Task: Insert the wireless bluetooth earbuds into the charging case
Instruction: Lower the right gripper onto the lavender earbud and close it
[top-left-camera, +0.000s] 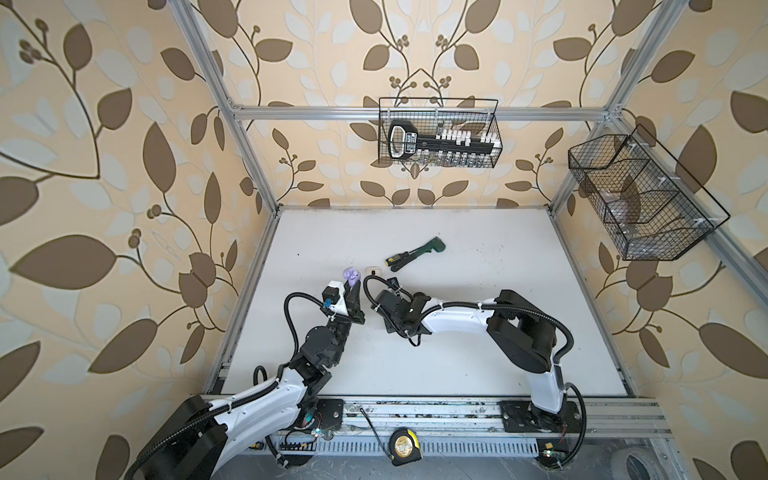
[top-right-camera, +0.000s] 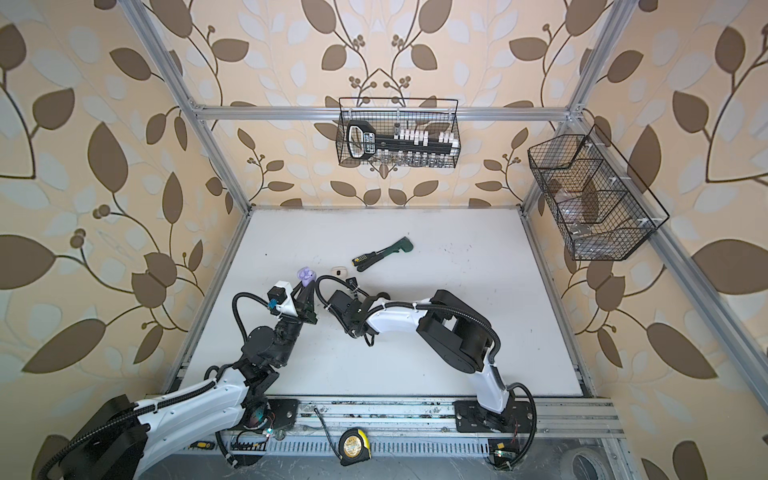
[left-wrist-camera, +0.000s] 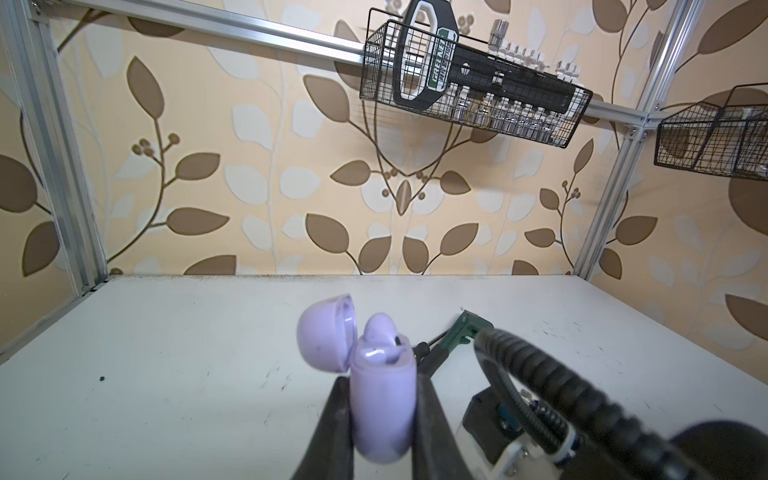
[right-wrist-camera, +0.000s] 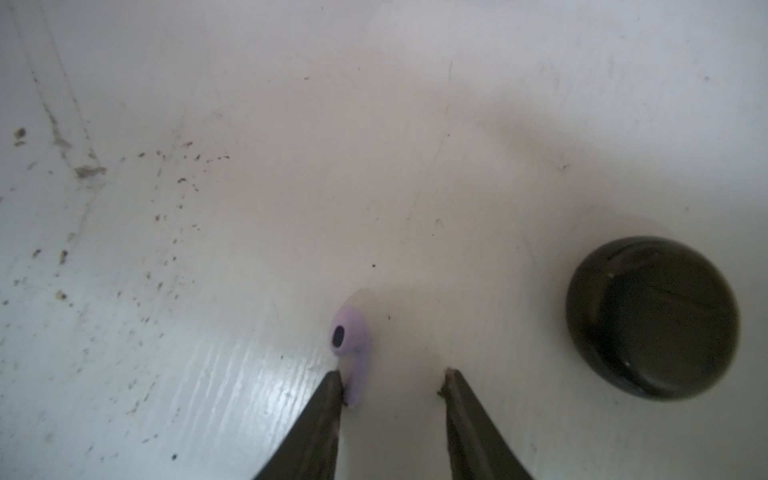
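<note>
On the white table (right-wrist-camera: 291, 166), right gripper (right-wrist-camera: 392, 376) jaws apart around a loose lilac earbud (right-wrist-camera: 351, 340) (stem touching one tip), black case (right-wrist-camera: 652, 318) nearby, left gripper (left-wrist-camera: 382, 380) clamped on the open lilac charging case (left-wrist-camera: 384, 415), second earbud (left-wrist-camera: 380, 328) seated inside

- Left wrist view: a green-and-white label (left-wrist-camera: 437, 62) runs along the handle of the black socket holder (left-wrist-camera: 519, 83), which sits in the wire basket (left-wrist-camera: 374, 58) on the back rail.
- White capitals on its green band start with "GREEN"; the letters after that sit tilted and can't be made out for sure.
- A smaller second line sits beside them on the same label, too fine to read.
- In both top views that label is only a pale patch (top-left-camera: 409, 143) (top-right-camera: 368, 141), nothing legible.
- The tape measure (top-left-camera: 402, 447) (top-right-camera: 353, 446) at the front edge carries a round gold label with print, too small to read.
</note>
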